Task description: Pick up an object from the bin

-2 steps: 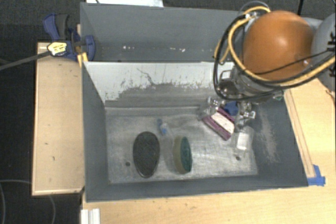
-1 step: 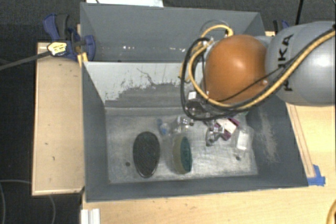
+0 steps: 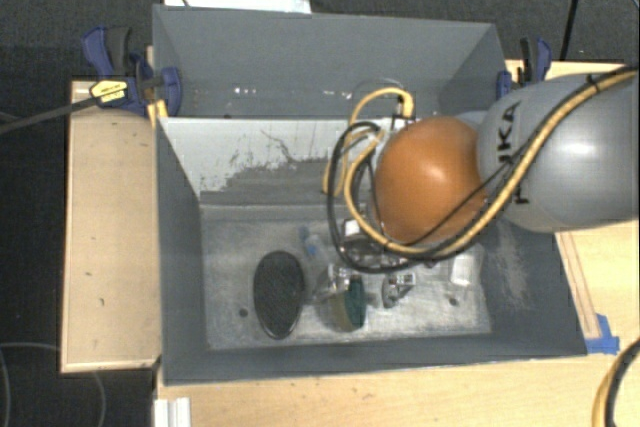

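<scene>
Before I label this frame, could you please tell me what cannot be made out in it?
Camera view: the orange cover hides the bin floor beneath it.
Camera view: the white thing at the right is partly covered by the arm; kind unclear.
Camera view: the greenish thing beside the dark oval thing is too small to identify.

Your arm (image 3: 560, 155) reaches in over the right wall of the bin (image 3: 250, 55), its thick grey link lying roughly level above the bin's right-hand rim. At its end the wrist bends down into the bin, capped by a rounded orange cover (image 3: 425, 177) that sits above the middle-right of the bin's floor. Yellow and black cables (image 3: 350, 150) loop off the cover's left side, and one runs back along the grey link. Below the cover your tool (image 3: 370, 277) points down, low over the bin's floor, nearer the front wall than the back.
</scene>
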Available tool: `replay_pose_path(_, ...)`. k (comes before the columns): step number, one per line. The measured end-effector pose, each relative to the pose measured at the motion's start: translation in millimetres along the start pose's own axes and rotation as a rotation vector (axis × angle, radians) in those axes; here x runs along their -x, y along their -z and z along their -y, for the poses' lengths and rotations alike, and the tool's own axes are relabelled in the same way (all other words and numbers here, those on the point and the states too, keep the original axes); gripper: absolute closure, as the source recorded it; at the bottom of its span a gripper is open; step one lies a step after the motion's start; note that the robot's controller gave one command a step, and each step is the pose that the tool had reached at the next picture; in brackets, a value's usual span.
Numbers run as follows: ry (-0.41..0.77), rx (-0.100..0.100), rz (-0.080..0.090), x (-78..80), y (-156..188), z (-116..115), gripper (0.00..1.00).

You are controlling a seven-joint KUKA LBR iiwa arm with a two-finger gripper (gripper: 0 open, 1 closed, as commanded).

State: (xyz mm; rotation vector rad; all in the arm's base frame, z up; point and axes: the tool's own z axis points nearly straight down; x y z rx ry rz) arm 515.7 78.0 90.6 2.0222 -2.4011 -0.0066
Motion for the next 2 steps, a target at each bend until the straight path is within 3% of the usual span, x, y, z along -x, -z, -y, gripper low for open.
replay_pose_path(1,-0.001,-0.005,0.001,0.1,2,2,1.0)
replay_pose_path(2,0.037,-0.011,0.003,13.6,134,5,1.0)
